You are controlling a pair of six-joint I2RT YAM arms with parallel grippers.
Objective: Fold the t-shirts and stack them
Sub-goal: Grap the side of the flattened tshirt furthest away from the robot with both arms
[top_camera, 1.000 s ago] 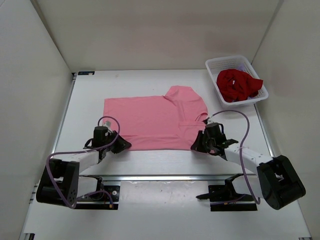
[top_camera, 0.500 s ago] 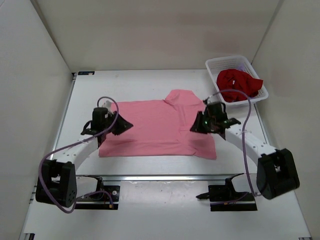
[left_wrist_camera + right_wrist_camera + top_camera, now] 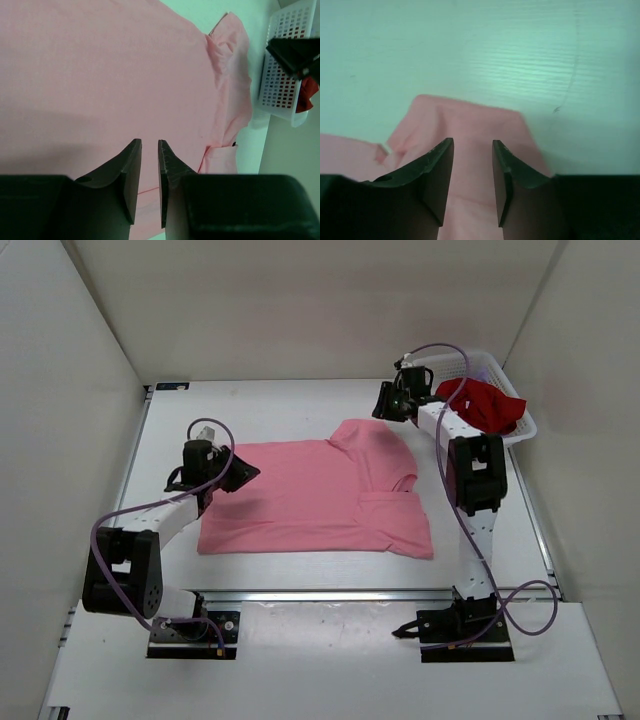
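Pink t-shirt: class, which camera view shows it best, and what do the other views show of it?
The top external view: the whole pink t-shirt shows there, lying flat but folded over lengthwise. The left wrist view shows much of its body and one sleeve, cropped by the frame. The right wrist view shows only one small end.

Top view looks down; close wrist views share the pink shirt (image 3: pixel 320 495).

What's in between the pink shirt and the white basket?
The right gripper, above the table between pink shirt and white basket; the top view shows it.
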